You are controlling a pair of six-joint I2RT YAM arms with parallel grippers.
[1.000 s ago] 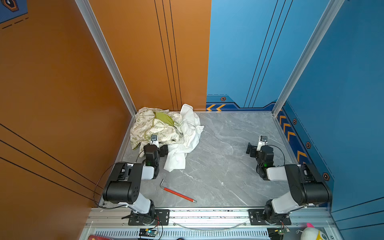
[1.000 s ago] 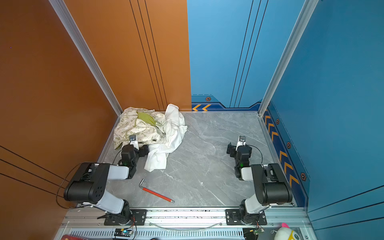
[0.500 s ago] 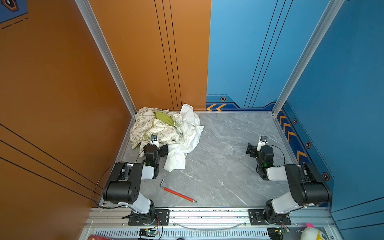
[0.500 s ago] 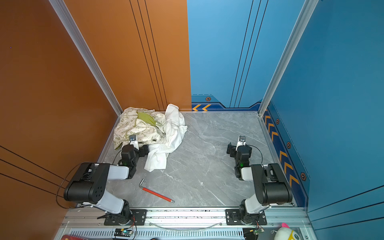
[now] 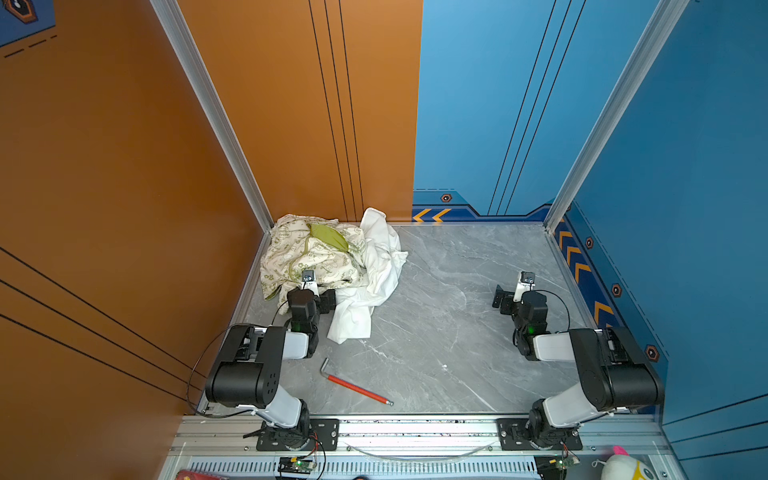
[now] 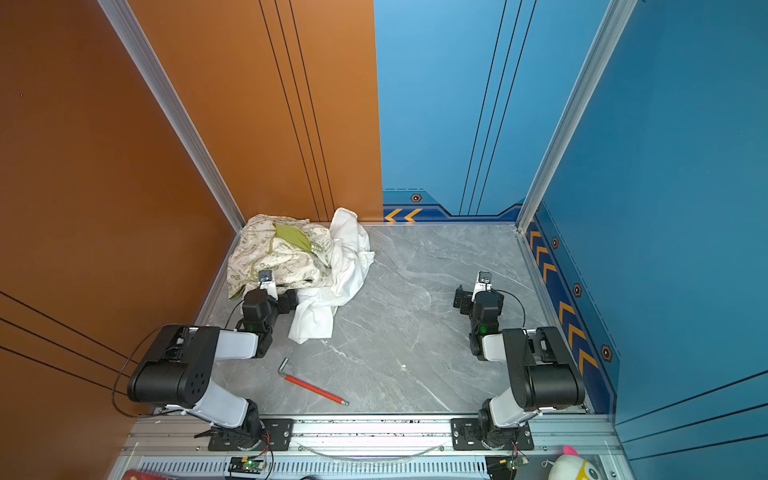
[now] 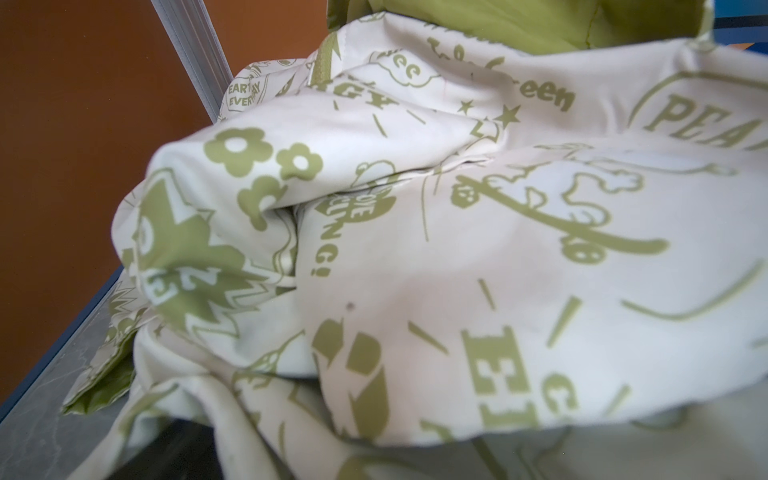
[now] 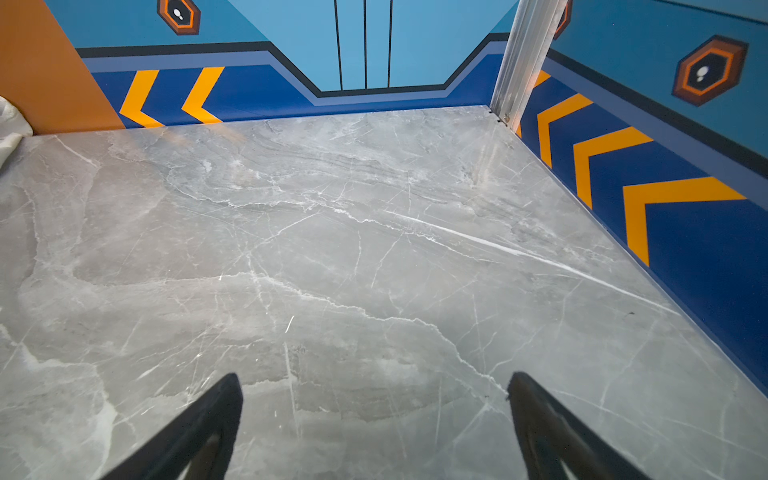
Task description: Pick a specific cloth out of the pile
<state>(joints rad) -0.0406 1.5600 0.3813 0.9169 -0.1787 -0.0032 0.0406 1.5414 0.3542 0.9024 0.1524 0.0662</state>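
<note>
The pile [image 5: 316,257] lies in the back left corner: a cream cloth with green print [image 7: 415,249], an olive-green piece [image 5: 328,237] on top and a plain white cloth [image 5: 378,266] trailing to the right. No lilac cloth shows; it is hidden or out of view. My left gripper [image 5: 312,296] rests at the pile's near edge, open, with the printed cloth draped over its fingers and filling the left wrist view. On bare table at the right, my right gripper [image 8: 374,380] stands open and empty, far from the pile [image 6: 282,257].
A red-handled hex key [image 5: 355,384] lies on the grey marble table [image 5: 449,332] near the front left. An orange wall [image 5: 124,208] and a blue wall [image 5: 685,208] close in the sides and back. A metal rail [image 5: 415,432] runs along the front.
</note>
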